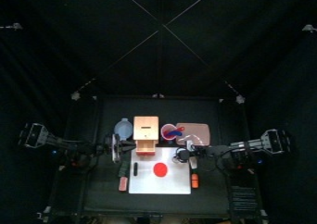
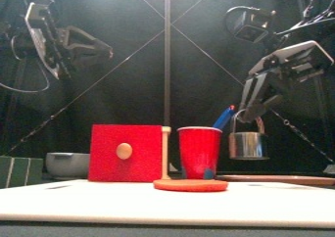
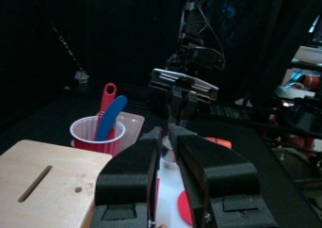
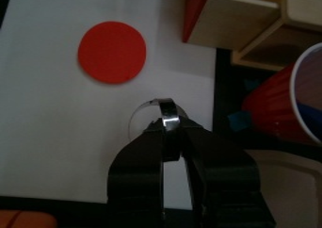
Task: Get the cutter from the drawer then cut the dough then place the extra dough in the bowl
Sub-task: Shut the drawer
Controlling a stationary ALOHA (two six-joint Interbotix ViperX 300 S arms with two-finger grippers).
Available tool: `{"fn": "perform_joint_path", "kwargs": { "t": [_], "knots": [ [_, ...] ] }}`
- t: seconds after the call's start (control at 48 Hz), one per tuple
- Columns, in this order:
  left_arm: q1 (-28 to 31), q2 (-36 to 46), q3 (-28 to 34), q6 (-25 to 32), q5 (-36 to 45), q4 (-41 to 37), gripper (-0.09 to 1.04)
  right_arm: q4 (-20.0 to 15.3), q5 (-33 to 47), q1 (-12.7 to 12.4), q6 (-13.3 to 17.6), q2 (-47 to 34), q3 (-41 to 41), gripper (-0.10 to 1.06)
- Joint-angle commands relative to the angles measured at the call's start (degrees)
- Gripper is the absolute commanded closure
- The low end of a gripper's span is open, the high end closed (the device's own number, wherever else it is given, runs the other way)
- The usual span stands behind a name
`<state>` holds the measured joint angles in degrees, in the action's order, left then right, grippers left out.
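On the black table (image 1: pixel 99 195), inside black curtains (image 1: pixel 158 33): one white board (image 1: pixel 173 183), one dough disc (image 1: pixel 158 169), one box (image 1: pixel 146 130), one cup (image 2: pixel 199 151), one bowl (image 2: pixel 66 163). The right gripper (image 4: pixel 167 122) pinches the wire handle of the cutter (image 2: pixel 246 144), which hangs just below its fingers. The left gripper (image 3: pixel 169 142) is closed and empty.

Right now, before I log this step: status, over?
Right gripper shut on cutter, held above white board, beside dough. Left gripper shut, empty, raised. Dough uncut; nothing between.
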<state>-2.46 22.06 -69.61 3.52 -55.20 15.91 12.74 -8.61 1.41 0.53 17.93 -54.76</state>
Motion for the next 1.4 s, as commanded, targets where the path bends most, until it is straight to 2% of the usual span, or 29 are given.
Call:
{"fn": "perform_joint_path", "kwargs": {
  "t": [0.021, 0.229, 0.396, 0.854, 1.083, 1.229, 1.396],
  "knots": [
    [1.6, -1.5, 3.0, 0.1, -0.3, -0.5, 0.35, -1.0, 0.6, -0.1, 0.3, -0.8, 0.7, 0.56],
    [6.3, -4.2, 5.0, 0.1, -0.3, -1.8, 0.35, -3.1, 0.6, 0.0, 0.3, -2.6, 2.4, 0.54],
    [9.6, -6.0, 7.0, 0.1, -0.2, -3.3, 0.34, -7.9, 0.4, -0.2, 0.8, -3.9, 2.9, 0.48],
    [13.0, -12.1, 12.7, 0.1, 4.2, -9.0, 0.34, -9.8, 0.3, 0.1, 1.1, -4.3, 4.1, 0.25],
    [16.5, -12.4, 15.6, 0.0, 7.2, -10.5, 0.34, -10.3, 0.5, 0.6, 0.9, -4.5, 6.8, 0.23],
    [20.2, -11.7, 17.8, 0.0, 12.8, -10.4, 0.34, -11.0, 0.6, 1.1, 0.9, -5.3, 9.8, 0.23],
    [27.4, -11.4, 22.8, 0.0, 27.3, -10.8, 0.34, -12.0, 0.6, 2.5, 0.7, -7.5, 13.8, 0.27]
  ]
}}
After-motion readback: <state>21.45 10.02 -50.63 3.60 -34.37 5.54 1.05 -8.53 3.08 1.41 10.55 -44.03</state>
